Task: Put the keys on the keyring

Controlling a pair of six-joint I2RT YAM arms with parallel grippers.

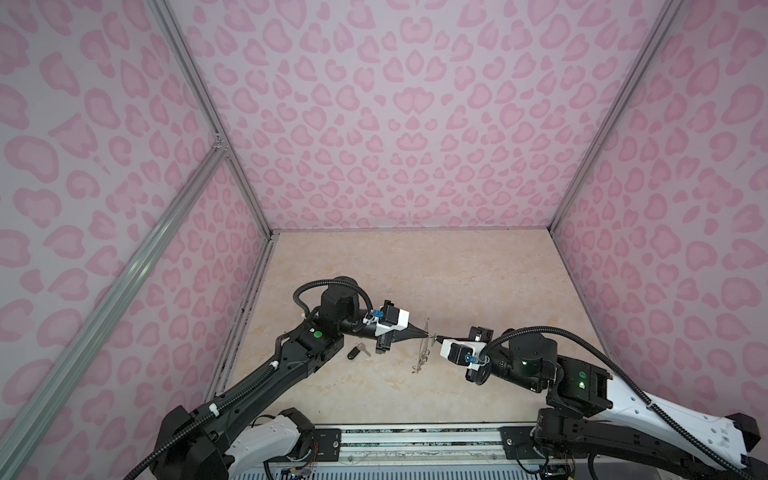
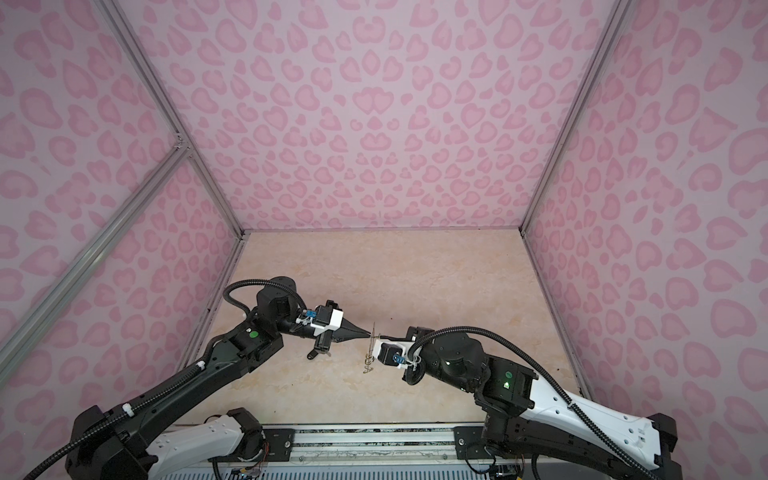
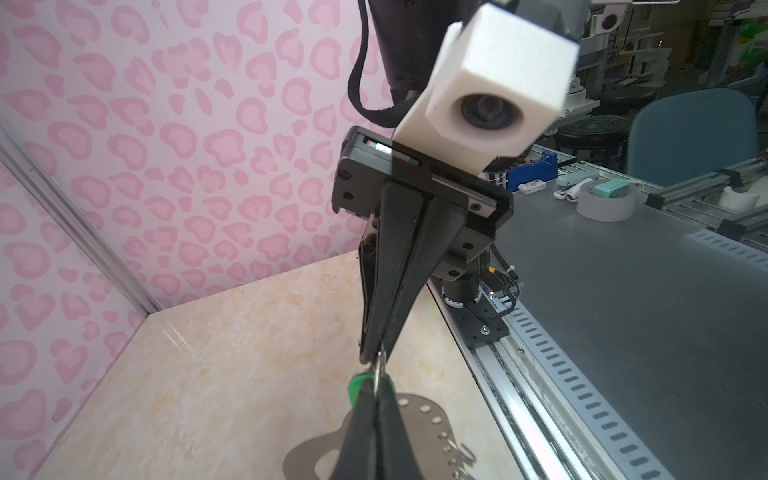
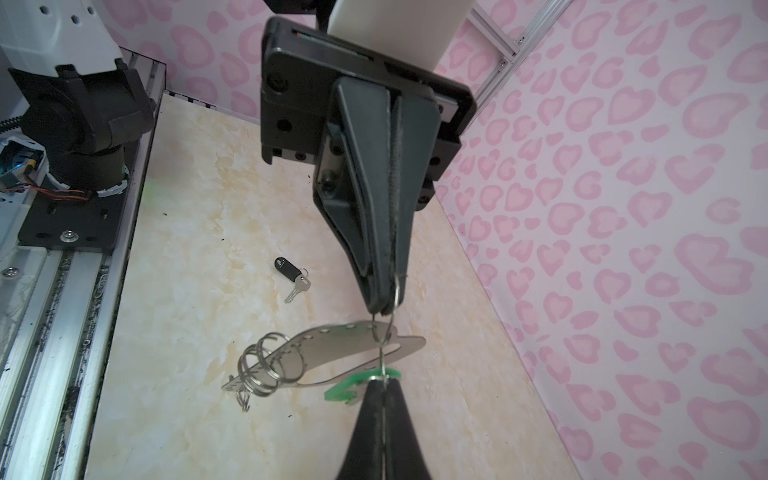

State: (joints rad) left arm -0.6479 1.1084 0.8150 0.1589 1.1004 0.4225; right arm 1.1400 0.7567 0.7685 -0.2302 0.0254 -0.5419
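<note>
The keyring (image 4: pixel 332 345) hangs tilted in the air from your left gripper (image 4: pixel 383 309), whose tips are pinched tight on 1 wire ring (image 4: pixel 397 291) at its end. Tip to tip with it, your right gripper (image 4: pixel 382 380) is clamped on the green-tagged key (image 4: pixel 353 388) at the keyring's edge. The black-tagged key (image 4: pixel 291 272) lies on the table (image 4: pixel 187 187) below your left gripper, apart from both.

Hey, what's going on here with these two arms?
The left end effector is shut on a wire ring of the flat grey metal keyring plate, which hangs from it. The right end effector pinches the green-tagged key right beside it. The black-tagged silver key lies unattached on the beige table.
</note>
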